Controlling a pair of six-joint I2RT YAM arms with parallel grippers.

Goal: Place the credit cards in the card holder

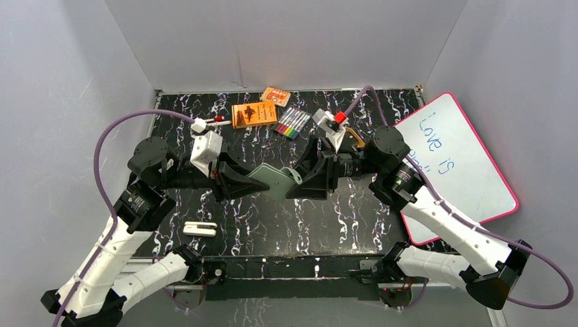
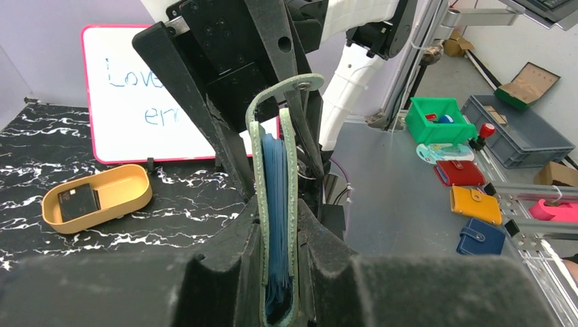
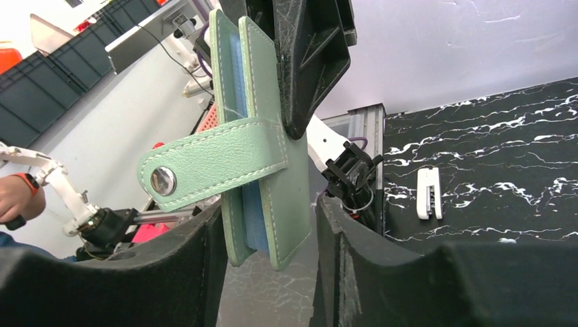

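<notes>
The sage-green card holder [image 1: 276, 179] hangs in the air over the middle of the mat, between both grippers. My left gripper [image 1: 262, 182] is shut on its lower end, edge-on in the left wrist view [image 2: 276, 204], where the blue sleeves show between the covers. My right gripper [image 1: 294, 182] is open and straddles the holder's other end [image 3: 262, 136]; there is a gap to its right finger, and the snap tab [image 3: 204, 167] sticks out loose to the left. One dark credit card [image 2: 76, 201] lies in the tan oval tray [image 2: 129, 194]. In the top view the card is hidden.
A pink-framed whiteboard [image 1: 457, 163] leans at the right. Two orange boxes [image 1: 253, 114] and a pack of coloured markers [image 1: 293, 122] lie at the back of the mat. A small white clip [image 1: 200, 229] lies near the front left.
</notes>
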